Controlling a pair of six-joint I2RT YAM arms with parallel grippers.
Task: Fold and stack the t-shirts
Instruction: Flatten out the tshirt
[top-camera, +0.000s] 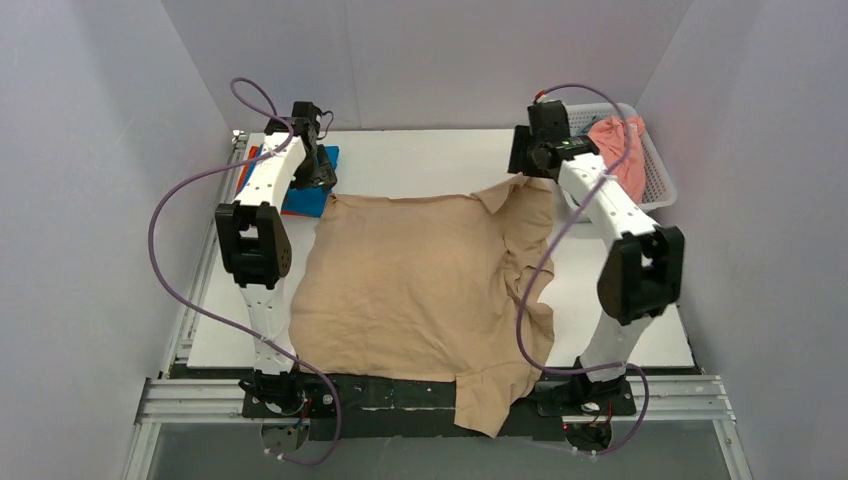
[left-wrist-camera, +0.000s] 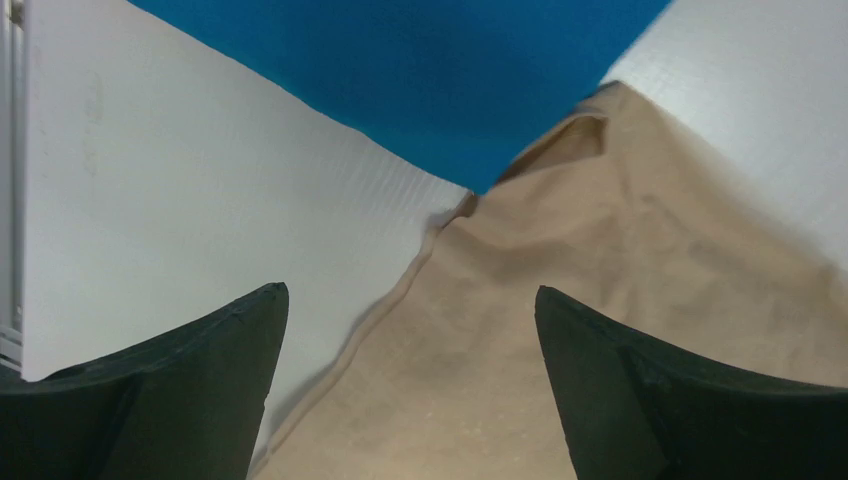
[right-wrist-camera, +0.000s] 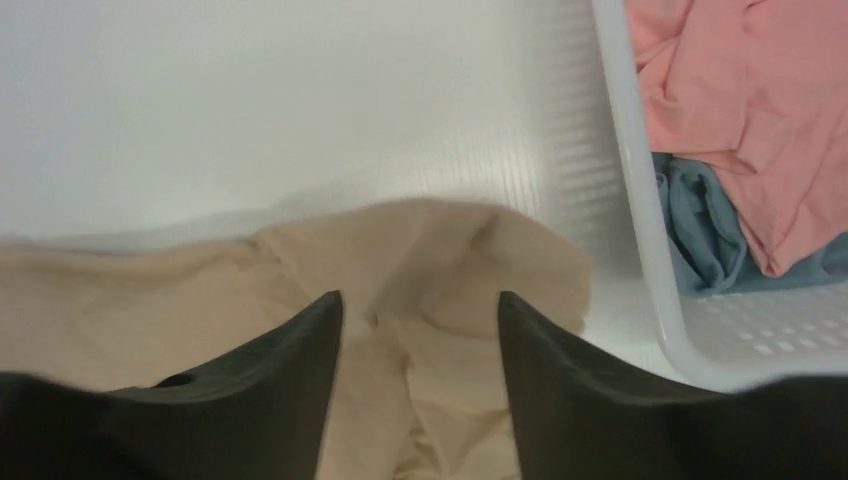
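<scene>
Three pale walls (top-camera: 450, 60) enclose white counter (top-camera: 420, 160); beige-tan t-shirt (top-camera: 410, 280) spread on it. Left gripper (left-wrist-camera: 410, 300) jaws wide, right gripper (right-wrist-camera: 420, 300) jaws half-parted.

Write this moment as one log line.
beige shirt: laid out on table | left gripper: open over far corner | right gripper: open over other far corner

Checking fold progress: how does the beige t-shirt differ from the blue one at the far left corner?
The beige t-shirt lies spread open over the middle of the table, wrinkled along its right side; the blue t-shirt is folded into a compact rectangle. The beige one covers far more surface, its near edge hanging over the front; the blue one stays within the table's edges. Both are plain, single-colour cloth.
</scene>
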